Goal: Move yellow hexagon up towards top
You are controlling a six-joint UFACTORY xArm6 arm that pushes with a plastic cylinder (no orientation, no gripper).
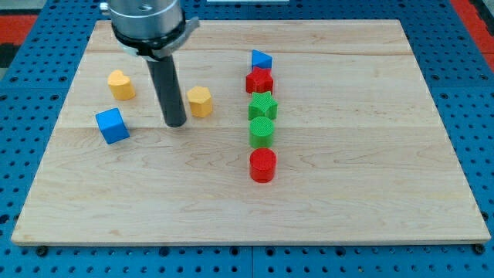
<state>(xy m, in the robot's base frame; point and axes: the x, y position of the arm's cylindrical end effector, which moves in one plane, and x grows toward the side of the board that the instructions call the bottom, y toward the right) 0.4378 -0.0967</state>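
Camera view, the only one, looks down on a pale wooden board (370,193) with visible grain and faint plank seams, lying on a blue perforated metal table (478,116) whose holes run in a regular grid; a red patch of surface (472,9) shows at the far right corner and another at the far left. My tip (176,123) stands on the board's left half, at the end of a straight dark rod (167,85) that hangs from a grey round mount (145,17) near the far edge. No jaws exist on this rod, so nothing is clenched or released. The yellow hexagon block (200,101) sits just right of my tip, close beside it; I cannot tell whether they touch. Further left lie a yellow heart-shaped block (120,84) and, nearer the camera, a blue cube (113,125). Right of the hexagon runs a column of five blocks from far to near: a blue triangular block (262,59), a red star-shaped block (259,80), a green star-shaped block (262,106), a green round block (262,132) and a red cylinder (263,165).
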